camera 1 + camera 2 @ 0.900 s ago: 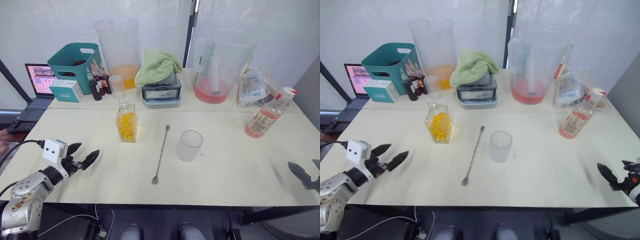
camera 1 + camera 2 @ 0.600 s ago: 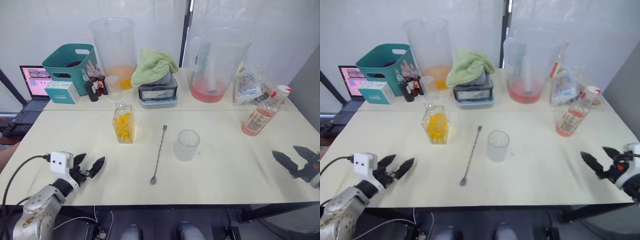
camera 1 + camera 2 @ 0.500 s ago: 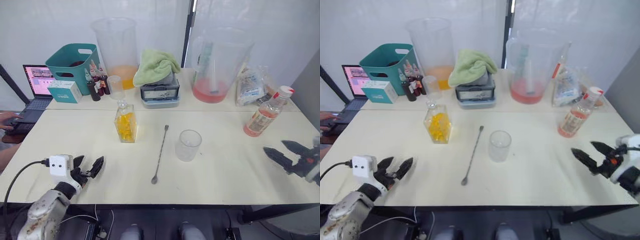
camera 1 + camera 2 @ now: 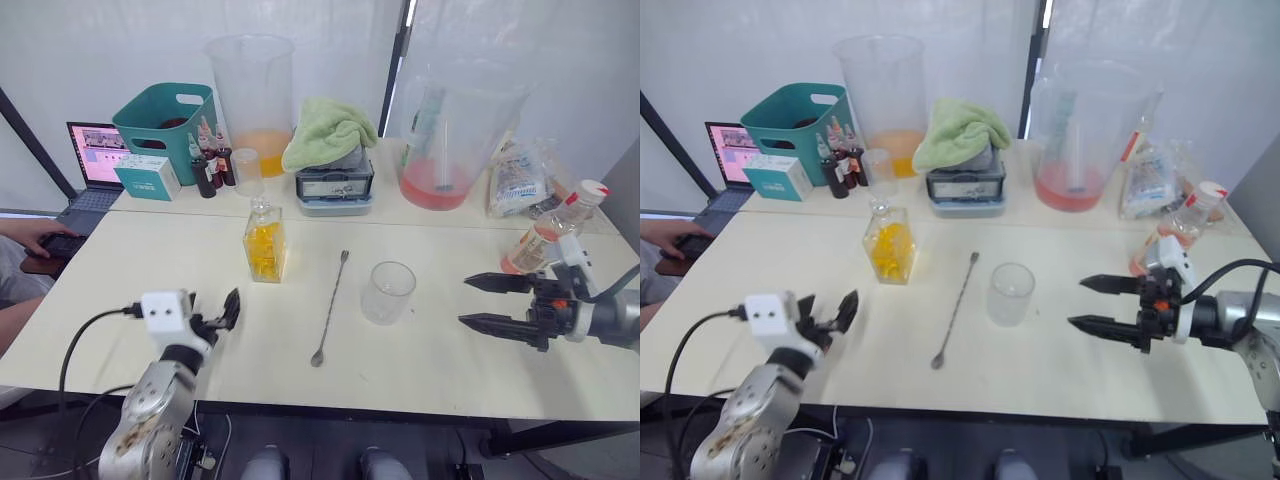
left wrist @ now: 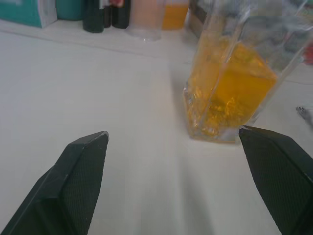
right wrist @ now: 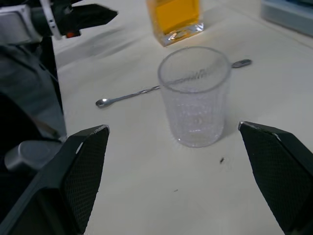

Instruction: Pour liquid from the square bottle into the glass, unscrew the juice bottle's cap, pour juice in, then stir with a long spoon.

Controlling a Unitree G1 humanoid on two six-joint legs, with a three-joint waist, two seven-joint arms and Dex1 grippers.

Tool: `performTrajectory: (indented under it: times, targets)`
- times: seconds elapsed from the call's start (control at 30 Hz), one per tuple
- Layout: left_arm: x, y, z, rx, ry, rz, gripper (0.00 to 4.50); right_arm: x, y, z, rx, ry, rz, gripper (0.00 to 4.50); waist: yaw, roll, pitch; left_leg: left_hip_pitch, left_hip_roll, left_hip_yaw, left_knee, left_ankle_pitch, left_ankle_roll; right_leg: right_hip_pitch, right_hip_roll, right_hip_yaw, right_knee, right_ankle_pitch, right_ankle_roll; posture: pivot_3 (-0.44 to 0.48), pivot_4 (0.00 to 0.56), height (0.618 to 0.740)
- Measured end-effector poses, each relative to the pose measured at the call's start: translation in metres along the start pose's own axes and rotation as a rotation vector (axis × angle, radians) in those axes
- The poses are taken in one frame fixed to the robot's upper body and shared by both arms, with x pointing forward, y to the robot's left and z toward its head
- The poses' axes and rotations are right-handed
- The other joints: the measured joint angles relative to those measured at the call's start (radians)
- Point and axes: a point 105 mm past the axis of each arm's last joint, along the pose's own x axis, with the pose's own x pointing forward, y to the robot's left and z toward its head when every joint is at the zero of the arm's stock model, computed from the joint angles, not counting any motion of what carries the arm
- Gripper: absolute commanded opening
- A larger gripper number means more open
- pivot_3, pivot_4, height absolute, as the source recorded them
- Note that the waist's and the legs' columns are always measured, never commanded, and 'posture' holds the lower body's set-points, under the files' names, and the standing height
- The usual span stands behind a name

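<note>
The square bottle [image 4: 265, 247] with yellow-orange liquid stands upright left of the table's middle. The empty glass [image 4: 388, 292] stands to its right, and the long spoon [image 4: 331, 306] lies flat between them. At the far right the juice bottle [image 4: 548, 235] with its red-and-white cap [image 4: 593, 188] stands partly behind my right arm. My right gripper [image 4: 467, 301] is open, level with the glass and a short gap to its right; the right wrist view shows the glass [image 6: 195, 98] ahead between the fingers. My left gripper [image 4: 213, 312] is open and low, near the front edge, with the square bottle [image 5: 230, 93] ahead of it.
Two huge clear jugs [image 4: 255, 90] [image 4: 450, 125], a teal basket [image 4: 165, 118], dark sauce bottles [image 4: 210, 165], a small cup [image 4: 246, 170] and a green cloth [image 4: 330, 130] on a box line the back. A laptop [image 4: 95, 160] and a person's hand [image 4: 40, 238] are at the left.
My right gripper has come in from the table's right edge toward the glass. My left gripper has moved a little right, toward the square bottle. The camera has shifted too.
</note>
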Motion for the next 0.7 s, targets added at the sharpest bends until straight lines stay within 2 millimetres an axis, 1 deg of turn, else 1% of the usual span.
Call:
performTrajectory:
  times: [0.13, 0.2, 0.27, 0.33, 0.37, 0.57, 0.7]
  targets:
    - [0.017, -0.016, 0.012, 0.008, -0.033, -0.027, 4.49, 0.000, 0.002, -0.001, -0.032, 0.010, 0.015, 4.50, 0.000, 0.000, 0.000, 0.000, 0.000, -0.001, 0.000, 0.000, 0.000, 0.000, 0.000, -0.001, 0.000, 0.000, 0.000, 0.000, 0.150, 0.740]
    - [0.025, -0.023, 0.017, 0.013, -0.050, -0.031, 4.49, -0.001, 0.003, -0.004, -0.025, 0.020, 0.018, 4.50, 0.000, 0.000, 0.000, -0.001, 0.000, -0.001, 0.000, 0.000, 0.000, 0.000, 0.000, -0.001, 0.000, 0.000, 0.000, 0.000, 0.150, 0.740]
    - [0.029, -0.024, 0.015, 0.016, -0.034, -0.024, 4.49, -0.001, 0.003, -0.006, -0.020, 0.026, 0.016, 4.50, 0.000, 0.000, 0.000, -0.001, 0.000, -0.001, 0.000, 0.000, 0.000, 0.000, 0.000, -0.001, 0.000, 0.000, 0.000, 0.000, 0.150, 0.740]
    - [0.041, -0.027, 0.010, 0.018, -0.007, -0.018, 4.49, -0.002, 0.004, -0.011, -0.008, 0.035, 0.011, 4.50, 0.000, -0.001, 0.000, -0.001, 0.000, -0.001, 0.000, 0.000, 0.000, 0.000, 0.000, -0.001, 0.000, 0.000, 0.000, 0.000, 0.150, 0.740]
    - [0.044, -0.028, 0.010, 0.020, -0.004, -0.018, 4.49, -0.001, 0.005, -0.011, -0.009, 0.036, 0.013, 4.50, 0.000, -0.001, 0.000, -0.001, 0.000, -0.001, 0.000, 0.000, 0.000, 0.000, 0.000, -0.001, 0.000, 0.000, 0.000, 0.000, 0.150, 0.740]
    - [0.058, -0.040, 0.004, 0.039, 0.031, -0.047, 4.49, -0.003, 0.006, -0.013, -0.005, 0.034, -0.013, 4.50, 0.001, -0.001, 0.000, 0.000, 0.000, -0.001, 0.000, 0.000, 0.000, 0.000, 0.000, -0.001, 0.000, 0.000, 0.000, 0.000, 0.150, 0.740]
    - [0.064, -0.048, 0.005, 0.033, 0.040, -0.069, 4.49, -0.005, 0.007, -0.016, 0.002, 0.029, -0.033, 4.50, 0.002, -0.001, 0.001, 0.000, -0.001, -0.001, 0.000, 0.000, 0.000, 0.000, 0.000, -0.001, 0.000, 0.000, 0.000, 0.000, 0.150, 0.740]
